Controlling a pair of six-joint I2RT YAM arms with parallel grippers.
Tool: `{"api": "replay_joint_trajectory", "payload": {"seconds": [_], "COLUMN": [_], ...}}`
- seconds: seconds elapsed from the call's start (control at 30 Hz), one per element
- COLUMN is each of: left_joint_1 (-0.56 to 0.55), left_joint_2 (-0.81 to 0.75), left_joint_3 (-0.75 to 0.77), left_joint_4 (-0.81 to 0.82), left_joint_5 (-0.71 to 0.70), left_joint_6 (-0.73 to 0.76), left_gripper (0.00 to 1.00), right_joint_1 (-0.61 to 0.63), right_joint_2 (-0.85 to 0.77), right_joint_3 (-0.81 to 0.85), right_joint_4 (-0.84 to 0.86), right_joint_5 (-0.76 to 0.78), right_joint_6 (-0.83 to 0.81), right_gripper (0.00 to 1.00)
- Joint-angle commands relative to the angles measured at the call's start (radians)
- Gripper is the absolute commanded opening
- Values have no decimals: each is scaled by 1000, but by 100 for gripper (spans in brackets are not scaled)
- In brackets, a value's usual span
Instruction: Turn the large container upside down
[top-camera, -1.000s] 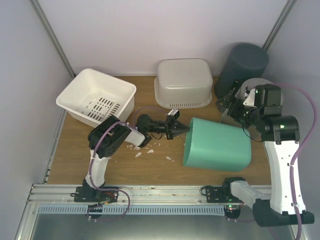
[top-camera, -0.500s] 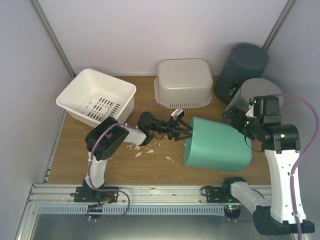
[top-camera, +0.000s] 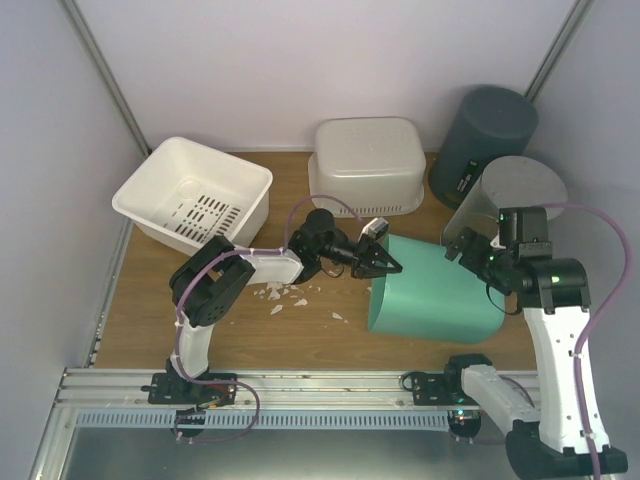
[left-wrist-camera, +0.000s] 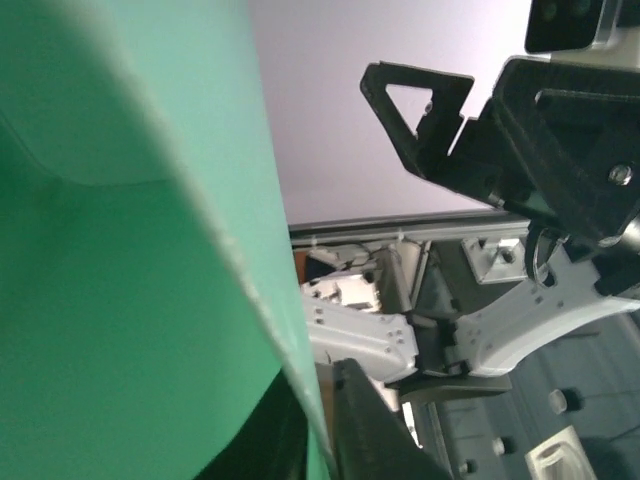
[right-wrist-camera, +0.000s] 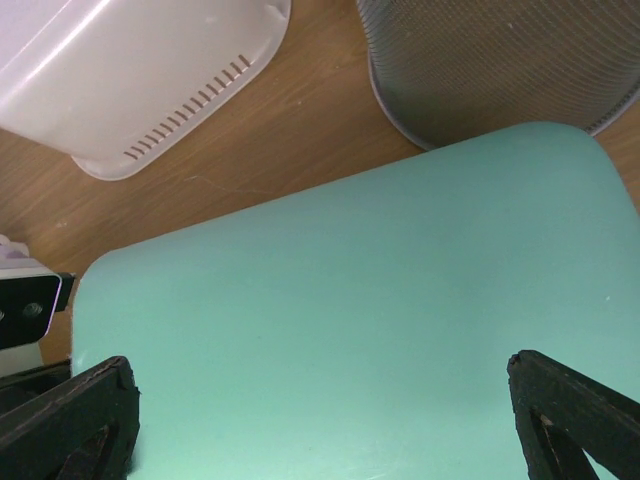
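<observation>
Fingers of left gripper clamp the rim of the large container, which lies on its side; right gripper gapes. Next, swing the mouth downward.

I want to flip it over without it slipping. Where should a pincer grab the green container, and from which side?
Grip the rim of the green container at its open mouth. It lies on its side with the mouth facing left, so come from the left, one pincer finger inside the thin wall, one outside. Its body looks too broad.
</observation>
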Motion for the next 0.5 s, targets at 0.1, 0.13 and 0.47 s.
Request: {"api": "replay_joint_trajectory", "payload": {"seconds": [0.1,0.13,0.47], "left_joint_1": [-11,-9,102], "left_joint_2": [6,6,75], "left_joint_3": [30,24,-2], "left_joint_4": [-46,-29,472], "left_joint_5": [20,27,109], "left_joint_6": [83,79,-209], "left_gripper": [0,0,0], "right_joint_1": [-2,-3,-14], "right_joint_2": [-20,-18,-25], "right_joint_3": [-23,-20,-104], "right_joint_4": [-5,-4,-5], "right_joint_5": [63,57,15], "right_joint_6": [16,15,-23], "right_gripper": [100,100,100]}}
